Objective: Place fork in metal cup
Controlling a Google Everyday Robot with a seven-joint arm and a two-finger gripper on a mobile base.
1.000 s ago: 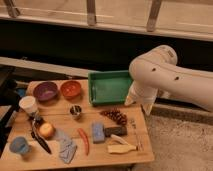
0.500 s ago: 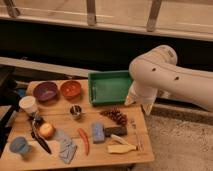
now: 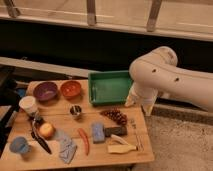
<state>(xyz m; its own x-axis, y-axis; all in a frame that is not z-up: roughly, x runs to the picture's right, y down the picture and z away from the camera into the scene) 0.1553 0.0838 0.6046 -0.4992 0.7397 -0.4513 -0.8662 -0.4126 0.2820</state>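
As the near edge of the wooden surface is taken first, a blue cup stands at the left corner. A grey cloth, a red chili and a beige-handled tool lie to its right. The fork lies flat near the right edge, just right of a blue sponge and a dark block, untouched. A black-handled utensil lies beside a peach-coloured fruit on the left.

Further back, the metal cup stands upright near the middle, well apart from the fork. A brown cluster lies between them. A white paper cup, a purple bowl, an orange bowl and a green tray line the far side.

The gripper hangs from the white arm at the tray's right end, above and behind the fork. It is released and carries nothing.

Compared with the earlier frames, no item has shifted. The arm and gripper hold the same station.
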